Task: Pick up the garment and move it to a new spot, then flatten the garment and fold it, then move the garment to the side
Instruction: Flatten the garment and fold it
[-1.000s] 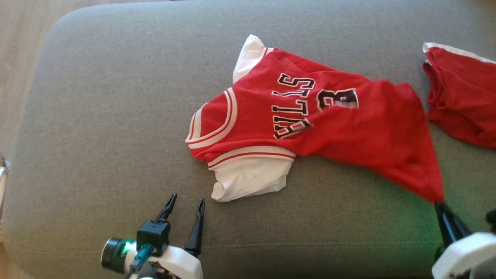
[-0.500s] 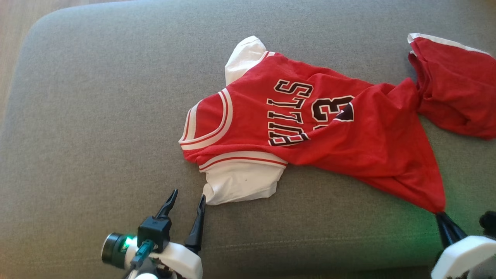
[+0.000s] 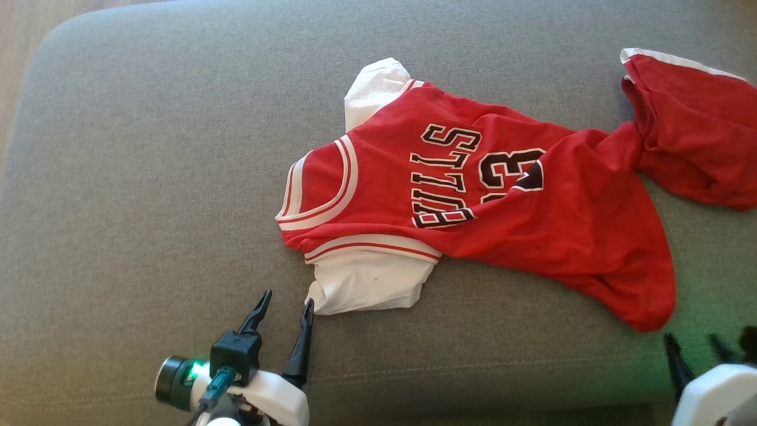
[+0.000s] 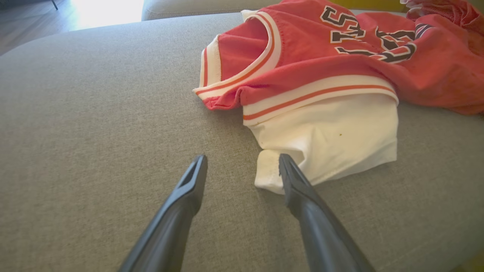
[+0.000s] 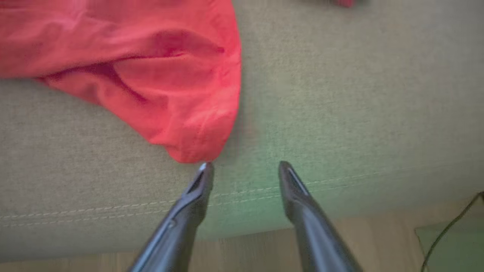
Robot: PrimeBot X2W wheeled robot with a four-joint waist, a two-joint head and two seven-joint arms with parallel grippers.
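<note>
Both spread empty: left claw (image 3: 286, 297) by the garment (image 3: 562, 225), right claw (image 5: 245, 166) perhaps brushing its hem.

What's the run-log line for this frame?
left hand: open, beside white sleeve | right hand: open, empty, beside hem corner | jersey: rumpled on grey cushion

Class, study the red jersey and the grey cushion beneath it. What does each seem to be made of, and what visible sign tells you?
Red jersey: soft knit cloth, matte, perhaps cotton or polyester; it slumps into loose folds, with banded trim. Grey cushion: woven upholstery fabric, matte and flecked; fine weave and a stitched seam show.
</note>
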